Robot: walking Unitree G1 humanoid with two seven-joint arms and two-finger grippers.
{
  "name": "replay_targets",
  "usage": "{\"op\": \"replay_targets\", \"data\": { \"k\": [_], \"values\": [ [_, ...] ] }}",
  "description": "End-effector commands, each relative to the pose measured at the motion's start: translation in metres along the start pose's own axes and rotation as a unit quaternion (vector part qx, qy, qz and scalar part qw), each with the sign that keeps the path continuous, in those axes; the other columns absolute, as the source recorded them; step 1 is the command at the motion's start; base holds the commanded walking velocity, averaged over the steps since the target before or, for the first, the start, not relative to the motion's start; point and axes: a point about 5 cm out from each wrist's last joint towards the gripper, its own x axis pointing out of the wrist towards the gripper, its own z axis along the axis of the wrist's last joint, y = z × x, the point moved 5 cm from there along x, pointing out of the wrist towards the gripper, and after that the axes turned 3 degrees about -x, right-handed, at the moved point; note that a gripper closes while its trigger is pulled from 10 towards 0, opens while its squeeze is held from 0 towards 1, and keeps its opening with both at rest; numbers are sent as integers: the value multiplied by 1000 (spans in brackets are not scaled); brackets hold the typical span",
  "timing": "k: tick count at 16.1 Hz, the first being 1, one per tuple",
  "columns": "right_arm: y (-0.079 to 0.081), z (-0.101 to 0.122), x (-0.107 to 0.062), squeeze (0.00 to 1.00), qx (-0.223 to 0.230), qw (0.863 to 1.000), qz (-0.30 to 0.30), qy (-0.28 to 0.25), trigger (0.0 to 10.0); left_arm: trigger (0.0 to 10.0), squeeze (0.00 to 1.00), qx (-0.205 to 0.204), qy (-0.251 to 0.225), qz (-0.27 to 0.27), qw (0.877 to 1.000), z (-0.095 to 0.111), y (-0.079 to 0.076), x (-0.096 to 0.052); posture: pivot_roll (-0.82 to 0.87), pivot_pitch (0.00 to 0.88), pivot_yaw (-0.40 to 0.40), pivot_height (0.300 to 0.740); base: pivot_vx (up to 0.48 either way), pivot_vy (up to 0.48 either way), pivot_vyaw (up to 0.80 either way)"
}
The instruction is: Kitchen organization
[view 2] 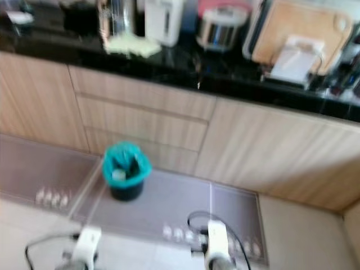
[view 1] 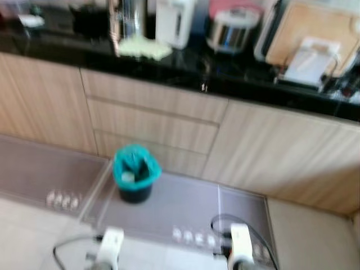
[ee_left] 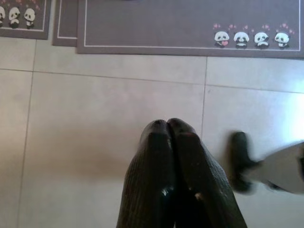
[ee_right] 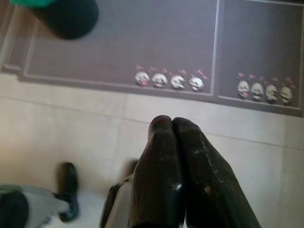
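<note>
Both arms hanging idle, pointing down at tiled floor (ee_left: 95, 142). Left gripper (ee_left: 167, 124) and right gripper (ee_right: 171, 121): fingers pressed together, holding nothing. Teal-lined bin (view 1: 135, 171) upright on grey mat (view 1: 185, 205), below drawers (view 1: 152, 126) and black worktop (view 1: 185, 70).

mats (view 1: 185, 205): 3 | bin (view 1: 135, 171): 1 | wooden cutting board (view 1: 315, 31): 1 | pincers (ee_left: 168, 130): 2

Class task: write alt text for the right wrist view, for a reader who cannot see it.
The right gripper hangs with its two black fingers pressed together above pale floor tiles. Beyond lies a grey mat with small panda prints, a dark bin at its far corner.
</note>
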Motion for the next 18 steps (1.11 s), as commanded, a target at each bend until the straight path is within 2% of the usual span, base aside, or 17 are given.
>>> {"op": "replay_targets", "data": {
  "k": [1,16,18],
  "values": [
    [-10,4,-1,0,-4,1000,-13,-3,10000,10000,0,-4,9,-11,1000,-4,-10,0,-34,53,-163,740,0,-274,0],
    [-9,7,0,0,5,1000,-9,-10,10000,10000,0,-10,8,-9,1000,-3,-10,0,-40,68,-162,740,0,-273,0],
    [-8,7,0,0,5,1000,-8,-11,10000,10000,0,-8,8,-8,1000,-3,-9,0,-40,68,-162,740,0,0,0]
  ]
}}
